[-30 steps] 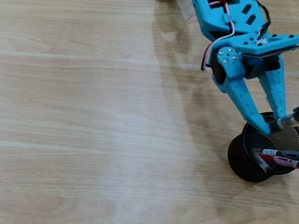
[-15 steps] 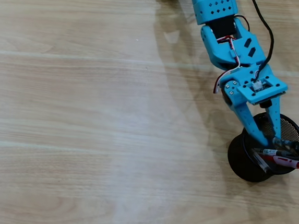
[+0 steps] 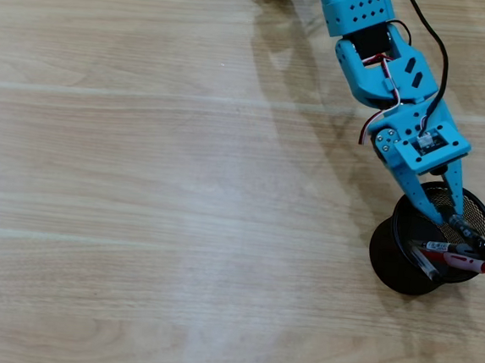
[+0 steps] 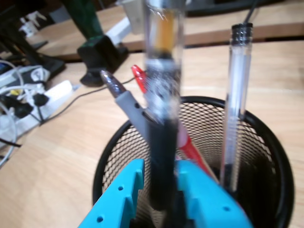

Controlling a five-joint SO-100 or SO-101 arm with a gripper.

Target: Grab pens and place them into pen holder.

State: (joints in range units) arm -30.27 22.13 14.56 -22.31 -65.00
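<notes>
A black mesh pen holder (image 3: 391,261) stands at the right edge of the wooden table in the overhead view. It holds a red pen (image 3: 476,265) and a grey pen (image 3: 427,265). My blue gripper (image 3: 459,219) reaches over the holder's rim. In the wrist view the gripper (image 4: 159,192) is shut on a pen (image 4: 164,137) with a black grip and a clear barrel. That pen stands upright and blurred, its lower end inside the holder (image 4: 281,164). A clear pen (image 4: 235,104), a grey pen (image 4: 127,101) and a red pen (image 4: 192,153) lean in the holder.
The bare wooden table (image 3: 140,181) stretches left of the holder. In the wrist view a white power strip (image 4: 31,114) with cables lies at the left, and a black stand base (image 4: 99,53) sits behind the holder.
</notes>
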